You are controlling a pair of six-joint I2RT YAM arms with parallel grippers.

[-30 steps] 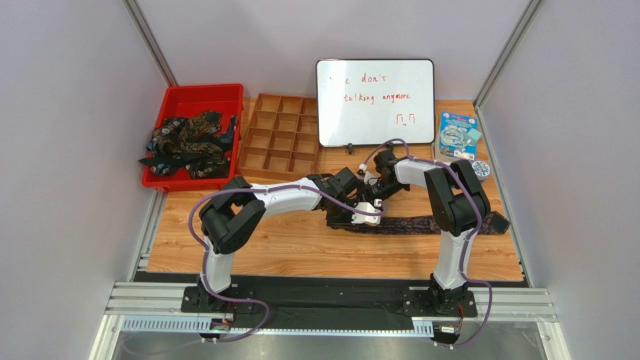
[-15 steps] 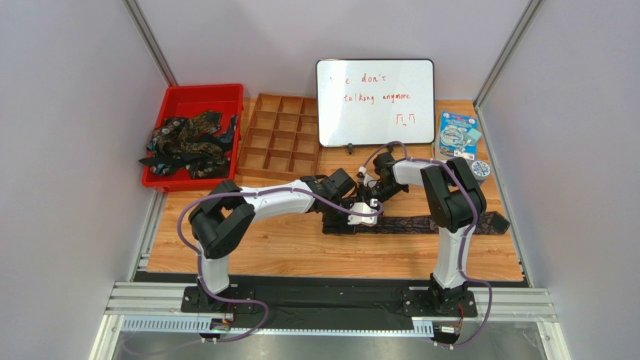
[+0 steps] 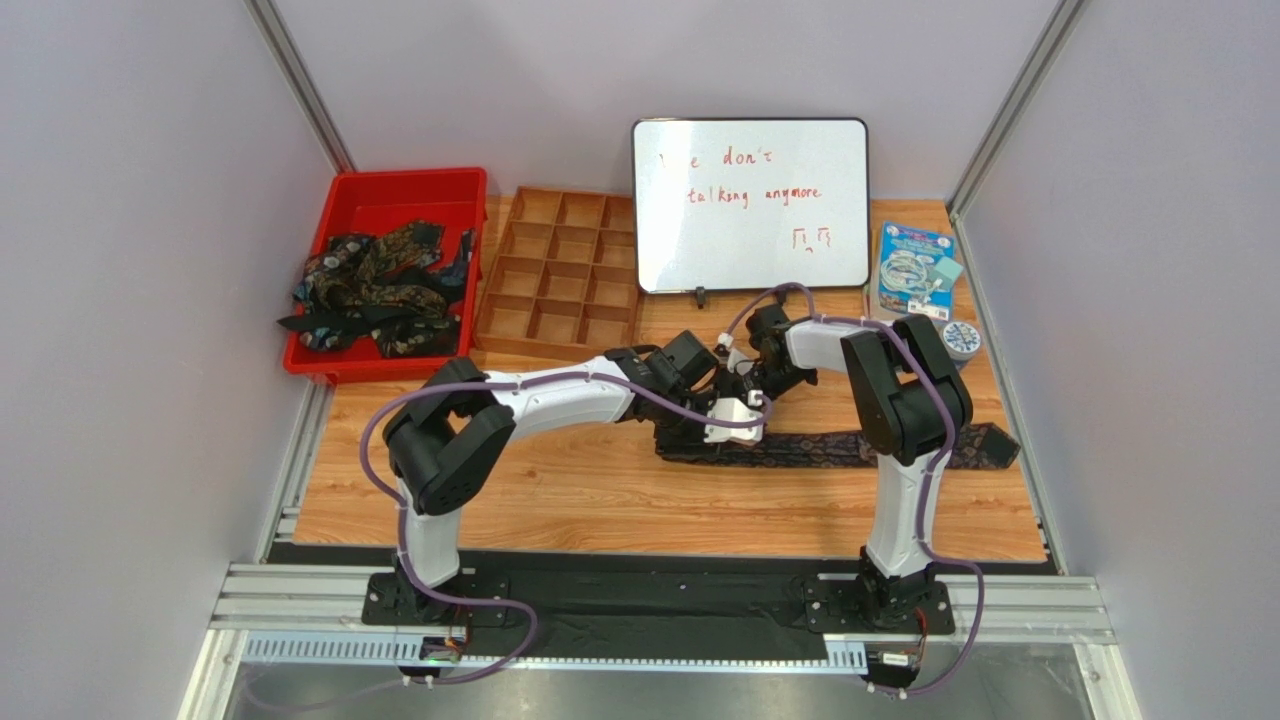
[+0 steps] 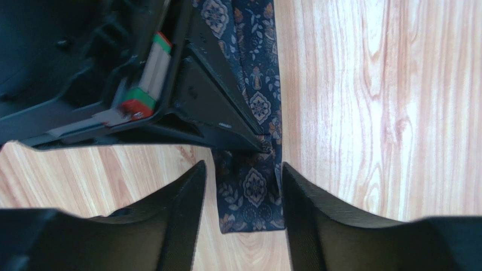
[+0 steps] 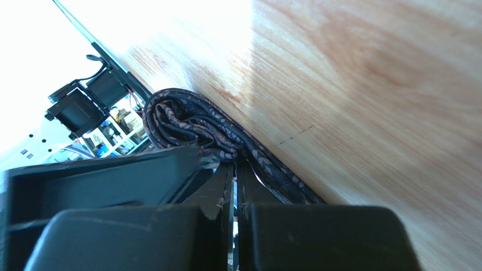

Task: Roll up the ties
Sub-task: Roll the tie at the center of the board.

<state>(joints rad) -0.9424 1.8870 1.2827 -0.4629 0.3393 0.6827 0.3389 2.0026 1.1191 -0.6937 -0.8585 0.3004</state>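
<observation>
Here, from above, the tie point(image 3: 842, 447) is lying flat on the bench point(image 3: 601, 495) in front of the whiteboard point(image 3: 751, 203). It is running along the whiteboard's lower edge and stretching out past its right corner. Both my pincers are meeting over the tie's left end, in front of the whiteboard's left half. My left pincer point(image 3: 699, 435) is angling in from the left and my right pincer point(image 3: 736, 425) from the whiteboard side. Well to the left of the whiteboard a red bin point(image 3: 398, 180) is holding the heaped ties point(image 3: 376, 285). A wooden divider tray point(image 3: 556, 263) is sitting between that bin and the whiteboard.

Through my left wrist camera, my left pincer point(image 4: 242, 175) is standing released. Its fingers point(image 4: 175, 220) are spreading to either side of the tie's point(image 4: 252, 197) rolled-up end, which is lying on the bench point(image 4: 368, 113) between them. Just beyond them, the tip of my right pincer point(image 4: 265, 148) is bearing on the same strip.

Through my right wrist camera, my right pincer point(image 5: 235, 169) is clenched, the two fingers nearly touching, and it is gripping the tie point(image 5: 186, 121). The fabric is bunching into a small folded loop just ahead of the fingertips, resting on the bench point(image 5: 368, 84).
</observation>
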